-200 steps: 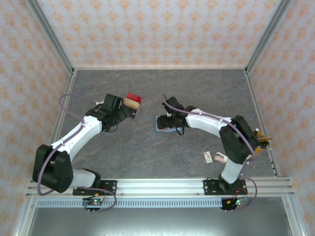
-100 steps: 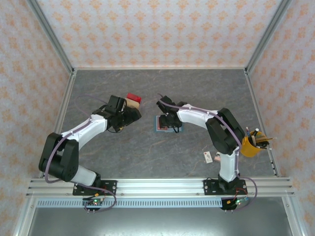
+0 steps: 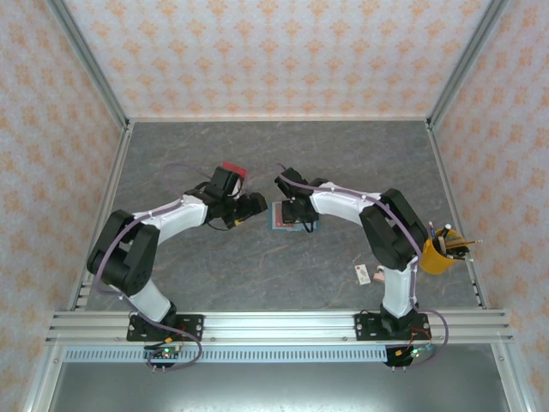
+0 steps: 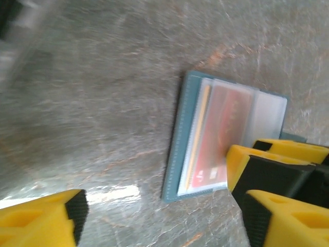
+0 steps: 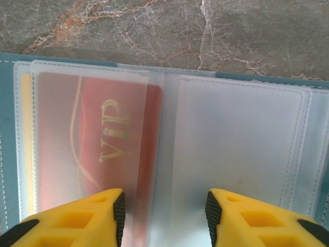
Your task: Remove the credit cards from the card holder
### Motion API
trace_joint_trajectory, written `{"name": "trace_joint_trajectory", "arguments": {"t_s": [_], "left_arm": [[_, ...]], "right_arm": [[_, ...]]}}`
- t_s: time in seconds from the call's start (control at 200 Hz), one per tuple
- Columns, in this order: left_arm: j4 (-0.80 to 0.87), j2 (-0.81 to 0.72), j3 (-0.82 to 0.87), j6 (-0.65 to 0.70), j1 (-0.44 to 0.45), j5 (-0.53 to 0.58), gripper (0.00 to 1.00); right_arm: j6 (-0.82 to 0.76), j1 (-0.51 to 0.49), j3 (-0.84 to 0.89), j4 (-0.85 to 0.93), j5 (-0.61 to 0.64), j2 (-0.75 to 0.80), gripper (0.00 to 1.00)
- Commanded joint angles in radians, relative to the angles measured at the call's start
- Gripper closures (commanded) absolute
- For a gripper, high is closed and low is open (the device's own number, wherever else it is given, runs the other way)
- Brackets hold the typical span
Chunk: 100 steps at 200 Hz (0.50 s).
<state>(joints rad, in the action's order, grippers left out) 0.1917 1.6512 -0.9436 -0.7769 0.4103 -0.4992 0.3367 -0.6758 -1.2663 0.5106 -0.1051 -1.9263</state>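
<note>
The card holder (image 3: 283, 217) lies open at mid-frame on the counter (image 3: 343, 154), the red credit card (image 5: 92, 139) still sleeved. The left end effector (image 3: 250, 206), jaws wide, has been brought beside it; the right end effector (image 5: 164, 206) is narrowed above the sleeves (image 5: 241, 144), nothing gripped, so extraction seems imminent.

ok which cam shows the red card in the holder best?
Right wrist. The red card sits close up under its clear sleeve in the card holder, with the VIP lettering legible. Left wrist shows the card smaller and blurred. Top external gives just a reddish speck on the holder.
</note>
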Motion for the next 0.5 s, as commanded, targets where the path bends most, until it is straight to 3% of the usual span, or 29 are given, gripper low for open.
{"name": "trace_joint_trajectory", "arguments": {"t_s": [0.0, 0.135, 0.495], "left_arm": [[-0.074, 0.046, -0.049, -0.025, 0.023, -0.045, 0.30], [-0.111, 0.106, -0.078, -0.060, 0.035, -0.071, 0.46], [-0.023, 0.203, -0.190, -0.053, 0.060, -0.063, 0.59]], "right_arm": [[-0.015, 0.028, 0.067, 0.028, -0.032, -0.016, 0.56], [-0.019, 0.044, 0.095, 0.002, -0.061, -0.010, 0.58], [-0.009, 0.063, 0.139, -0.049, -0.078, -0.012, 0.63]]}}
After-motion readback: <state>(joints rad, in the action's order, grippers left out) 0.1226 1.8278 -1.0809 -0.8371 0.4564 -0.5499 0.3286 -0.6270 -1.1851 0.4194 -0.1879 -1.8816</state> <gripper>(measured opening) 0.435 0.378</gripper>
